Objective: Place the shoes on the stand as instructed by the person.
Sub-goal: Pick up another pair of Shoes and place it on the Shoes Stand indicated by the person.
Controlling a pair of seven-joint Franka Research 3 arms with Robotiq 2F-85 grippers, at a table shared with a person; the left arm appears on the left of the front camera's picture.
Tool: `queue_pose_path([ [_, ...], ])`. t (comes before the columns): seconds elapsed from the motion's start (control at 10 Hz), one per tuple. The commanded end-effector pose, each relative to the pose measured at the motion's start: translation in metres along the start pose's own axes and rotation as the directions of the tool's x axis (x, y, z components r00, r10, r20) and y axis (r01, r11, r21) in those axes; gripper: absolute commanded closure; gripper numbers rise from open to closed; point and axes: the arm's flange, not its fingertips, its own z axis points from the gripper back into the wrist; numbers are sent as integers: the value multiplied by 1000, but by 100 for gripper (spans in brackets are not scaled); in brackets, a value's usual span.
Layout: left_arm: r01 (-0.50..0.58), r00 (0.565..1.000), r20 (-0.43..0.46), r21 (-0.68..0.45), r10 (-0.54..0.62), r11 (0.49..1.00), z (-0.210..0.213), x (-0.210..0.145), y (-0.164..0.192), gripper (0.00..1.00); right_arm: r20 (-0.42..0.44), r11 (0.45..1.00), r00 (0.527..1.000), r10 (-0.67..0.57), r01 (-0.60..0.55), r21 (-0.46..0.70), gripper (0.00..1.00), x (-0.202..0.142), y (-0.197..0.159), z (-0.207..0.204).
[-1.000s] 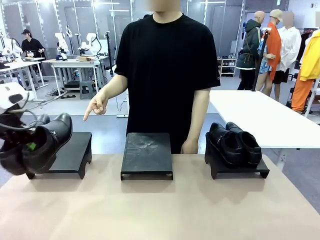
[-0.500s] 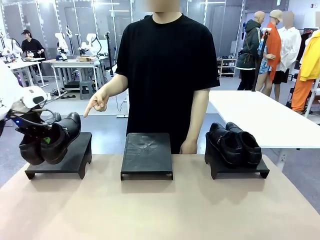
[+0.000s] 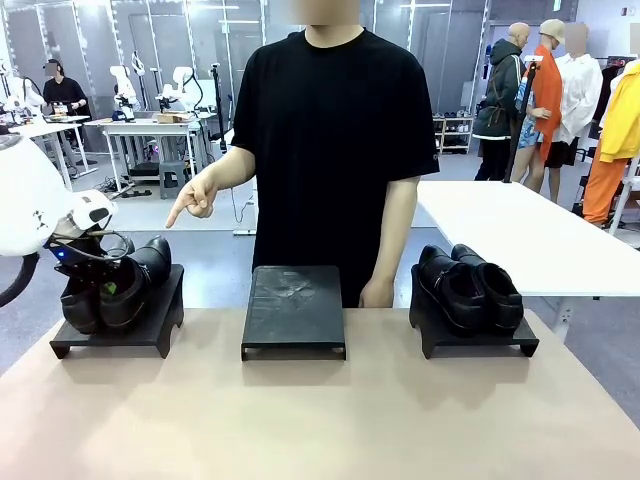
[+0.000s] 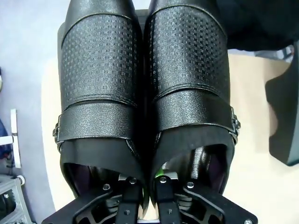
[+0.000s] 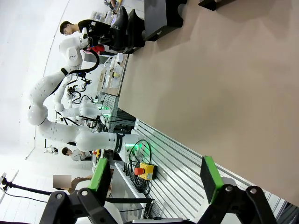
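The left end effector [image 3: 98, 283] is clenched on one pair of shoes [image 3: 115, 285], gripping their inner walls at the openings, and the pair rests on the left stand [image 3: 150, 325]; the person's hand [image 3: 193, 205] points toward it. The other pair [image 3: 470, 288] sits on the right stand [image 3: 478, 342]; the middle stand [image 3: 294, 310] is on the table [image 3: 320, 420]; the right end effector [image 5: 154, 179] is released, its fingers spread above the table.

No legible text, label, brand, number or sign anywhere. Small dark mark on the white arm housing [image 3: 38, 215] at middle left of the front view, too small and blurred to read.
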Motion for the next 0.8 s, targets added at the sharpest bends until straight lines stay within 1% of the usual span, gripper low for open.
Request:
queue_pose_path([
  [0.0, 6, 998, 68, -30, -4, 1000, 2, 14, 8, 93, 15, 1000, 1000, -7, 7, 8, 2, 1, 5, 0],
  [0.1, -3, 997, 72, -47, 6, 999, -3, 15, 11, 93, 15, 1000, 1000, -7, 7, 8, 2, 1, 5, 0],
  [0.2, -3, 998, 69, -38, 6, 999, -8, 14, 11, 93, 15, 1000, 1000, -7, 7, 8, 2, 1, 5, 0],
  [0.4, -3, 999, 48, -60, 5, 998, -17, 15, 10, 93, 15, 1000, 1000, -7, 7, 8, 2, 1, 5, 0],
  [0.5, -2, 999, 47, -58, 5, 998, -19, 15, 10, 90, 15, 1000, 1000, -7, 7, 8, 2, 1, 5, 0],
  [0.6, -3, 999, 48, -59, 6, 998, -20, 16, 10, 44, 15, 1000, 1000, -7, 7, 8, 2, 1, 5, 0],
  [0.7, -5, 999, 43, -53, 7, 999, -18, 15, 10, 35, 15, 1000, 1000, -7, 7, 8, 2, 1, 5, 0],
])
